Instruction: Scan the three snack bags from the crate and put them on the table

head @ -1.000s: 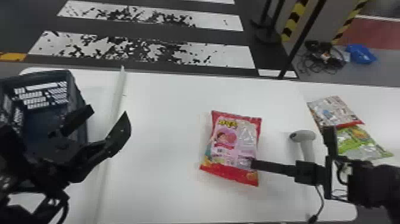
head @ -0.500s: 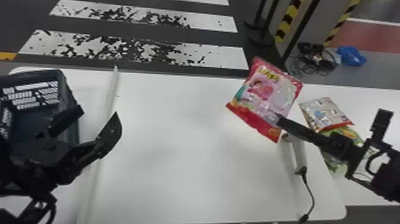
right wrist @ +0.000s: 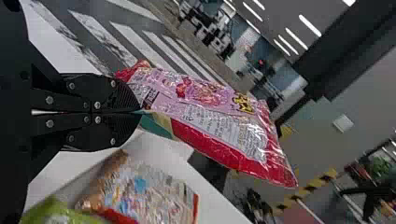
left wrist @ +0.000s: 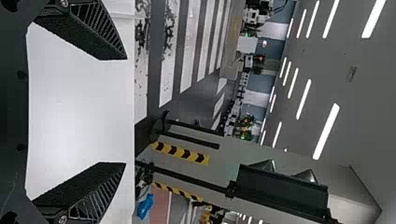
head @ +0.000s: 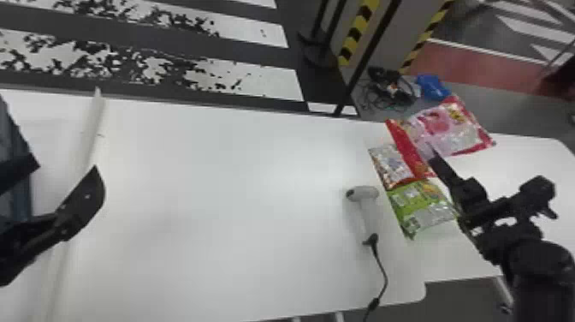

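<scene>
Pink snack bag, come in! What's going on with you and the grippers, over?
Right gripper shut on pink snack bag, held up. Left gripper open, empty. Green bag and silver-and-red bag close by, maybe in the way.

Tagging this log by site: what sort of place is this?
Looks like an indoor hall, perhaps a robot test area or converted garage: ceiling strip lights, crosswalk-like floor stripes and yellow-black hazard bands beside a white worktable. Can't tell which exactly.
</scene>
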Controlling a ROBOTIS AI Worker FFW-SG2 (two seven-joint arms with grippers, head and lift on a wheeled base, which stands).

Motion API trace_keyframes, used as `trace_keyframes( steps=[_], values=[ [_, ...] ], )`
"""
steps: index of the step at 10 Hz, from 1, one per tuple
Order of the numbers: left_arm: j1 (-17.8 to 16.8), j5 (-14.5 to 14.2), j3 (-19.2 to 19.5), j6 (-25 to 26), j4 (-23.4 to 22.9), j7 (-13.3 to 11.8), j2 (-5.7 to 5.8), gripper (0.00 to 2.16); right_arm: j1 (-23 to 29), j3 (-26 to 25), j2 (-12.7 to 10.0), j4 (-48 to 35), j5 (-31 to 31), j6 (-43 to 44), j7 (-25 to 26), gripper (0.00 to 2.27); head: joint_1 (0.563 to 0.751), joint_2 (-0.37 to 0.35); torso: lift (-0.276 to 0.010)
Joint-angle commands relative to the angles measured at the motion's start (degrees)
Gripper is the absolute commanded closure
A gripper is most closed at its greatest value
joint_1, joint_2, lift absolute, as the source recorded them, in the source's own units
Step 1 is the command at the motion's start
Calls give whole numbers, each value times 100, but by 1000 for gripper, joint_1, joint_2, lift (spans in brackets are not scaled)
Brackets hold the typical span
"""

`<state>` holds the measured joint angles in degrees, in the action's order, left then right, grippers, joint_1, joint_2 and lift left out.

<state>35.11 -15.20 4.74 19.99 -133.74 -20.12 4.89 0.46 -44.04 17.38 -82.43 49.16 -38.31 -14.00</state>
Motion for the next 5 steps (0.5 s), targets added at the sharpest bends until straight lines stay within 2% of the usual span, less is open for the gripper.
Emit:
trace_keyframes(
  steps=[1, 2, 4, 5],
  values=[
    [40, 0, 10, -17, -29, -1, 12, 56, -99, 255, 55, 465, -152, 372, 767, 2223, 695, -350, -94],
    [49, 0, -26, -17, -38, -1, 3, 56, -81, 492, 46, 614, -258, 688, 1348, 2223, 695, -350, -94],
    [84, 0, -52, -17, -90, -18, -6, 56, -81, 598, 64, 975, -266, 653, 1664, 2196, 695, -350, -94],
    [84, 8, -61, -17, -99, -18, -14, 56, -37, 651, 72, 957, -266, 477, 1884, 1777, 695, -350, -94]
  ],
)
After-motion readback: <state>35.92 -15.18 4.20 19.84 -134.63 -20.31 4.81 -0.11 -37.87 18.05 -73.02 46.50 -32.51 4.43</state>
